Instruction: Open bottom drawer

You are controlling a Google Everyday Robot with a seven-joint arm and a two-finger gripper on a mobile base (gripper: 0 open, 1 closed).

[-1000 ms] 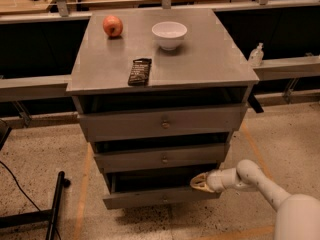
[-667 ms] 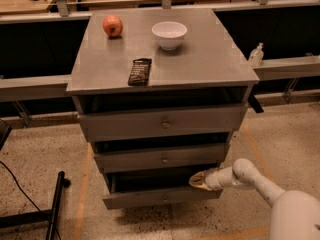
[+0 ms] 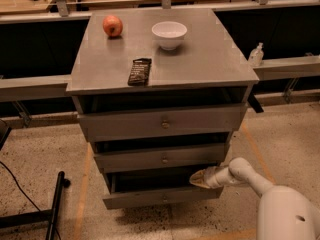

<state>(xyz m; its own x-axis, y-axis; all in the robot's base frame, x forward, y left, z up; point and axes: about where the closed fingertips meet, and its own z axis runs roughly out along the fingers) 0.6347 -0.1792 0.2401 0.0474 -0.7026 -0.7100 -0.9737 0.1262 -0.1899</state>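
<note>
The grey cabinet (image 3: 200, 64) stands in the middle of the camera view with three drawer fronts. The bottom drawer (image 3: 140, 198) is the lowest and narrowest; it is pulled partly out, with a dark gap above its front. Its small knob (image 3: 164, 199) is barely visible. My gripper (image 3: 197, 179) reaches in from the lower right on a white arm (image 3: 250, 176). Its tip sits at the top right edge of the bottom drawer front, just under the middle drawer (image 3: 162, 157).
On the cabinet top lie a red apple (image 3: 113, 25), a white bowl (image 3: 169, 34) and a dark snack bar (image 3: 139, 71). The top drawer (image 3: 160, 123) is above. A black stand leg (image 3: 54, 209) lies on the speckled floor at left. A small bottle (image 3: 256, 55) stands on the right rail.
My gripper has shifted slightly to the left along the bottom drawer's top edge. The drawer's position looks about the same.
</note>
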